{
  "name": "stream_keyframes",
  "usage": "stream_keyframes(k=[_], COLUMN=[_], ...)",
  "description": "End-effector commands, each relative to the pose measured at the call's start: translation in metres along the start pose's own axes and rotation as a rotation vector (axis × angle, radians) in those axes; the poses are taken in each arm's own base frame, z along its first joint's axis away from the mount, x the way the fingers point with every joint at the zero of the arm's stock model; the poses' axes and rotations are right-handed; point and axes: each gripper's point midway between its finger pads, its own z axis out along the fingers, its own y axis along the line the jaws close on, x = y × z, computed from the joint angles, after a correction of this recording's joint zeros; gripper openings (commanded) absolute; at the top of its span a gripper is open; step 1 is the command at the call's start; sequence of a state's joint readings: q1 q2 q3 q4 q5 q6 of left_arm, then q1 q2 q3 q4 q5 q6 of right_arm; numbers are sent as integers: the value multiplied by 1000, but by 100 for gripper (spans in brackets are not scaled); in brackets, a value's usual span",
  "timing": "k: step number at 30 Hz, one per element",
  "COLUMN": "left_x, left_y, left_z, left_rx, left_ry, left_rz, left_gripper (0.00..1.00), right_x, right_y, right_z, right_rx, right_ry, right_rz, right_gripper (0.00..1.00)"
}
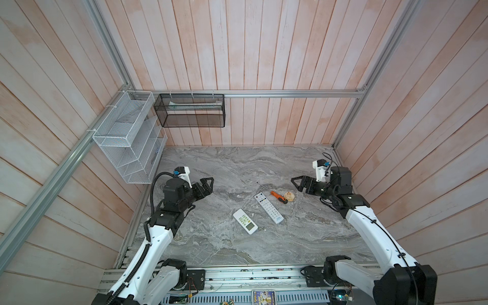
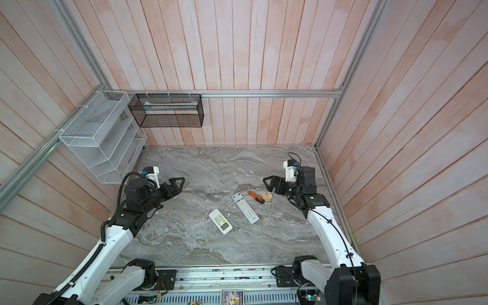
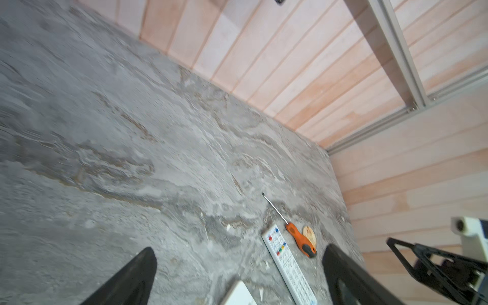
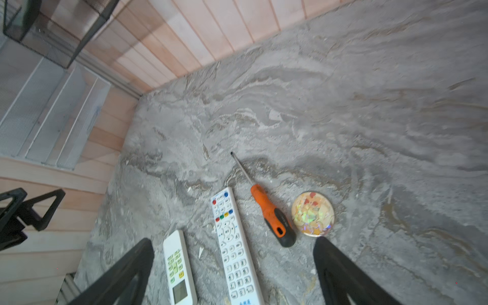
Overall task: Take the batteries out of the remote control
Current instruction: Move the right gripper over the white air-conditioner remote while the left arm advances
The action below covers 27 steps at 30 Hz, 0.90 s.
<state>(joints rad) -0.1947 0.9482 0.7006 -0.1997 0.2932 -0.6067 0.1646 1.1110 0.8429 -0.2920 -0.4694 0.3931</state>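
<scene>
While left hand (image 1: pixel 211 185) and right hand (image 1: pixel 295 184) hang spread apart, empty, over the counter (image 1: pixel 224 169), a screwdriver (image 1: pixel 279 197) and shiny disc (image 1: pixel 289 196) lie between right hand and face-up long remote (image 1: pixel 268 208); batteries hidden

light: even, soft | shadows: faint | wrist views: smeared (mostly toward the edges) | top views: sharp, walls bowed

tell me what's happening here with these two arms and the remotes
Nothing is being handled. The left gripper and the right gripper hang open above the table, one on each side, both empty. Between them lie a long remote and a short remote, both white and buttons up. An orange-handled screwdriver and a small round disc lie beside the long one. No batteries are in sight, so unloading has not begun.
</scene>
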Motion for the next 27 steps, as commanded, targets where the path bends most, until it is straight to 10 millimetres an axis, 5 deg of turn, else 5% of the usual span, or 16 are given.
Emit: stream_keyframes(k=[1,10,27], left_x=[35,94,123], left_y=[-28,-48,-39], left_z=[8,25,29], left_rx=[104,191,187], left_ry=[174,387,494], left_rz=[-15,-16,-45], left_gripper=[100,100,100], right_x=[17,41,100], right_y=[13,48,86], right_z=[12,46,98], right_rx=[5,-53,-71], right_ry=[88,205,438], right_rz=[-24,-88,-253], right_gripper=[96,96,96])
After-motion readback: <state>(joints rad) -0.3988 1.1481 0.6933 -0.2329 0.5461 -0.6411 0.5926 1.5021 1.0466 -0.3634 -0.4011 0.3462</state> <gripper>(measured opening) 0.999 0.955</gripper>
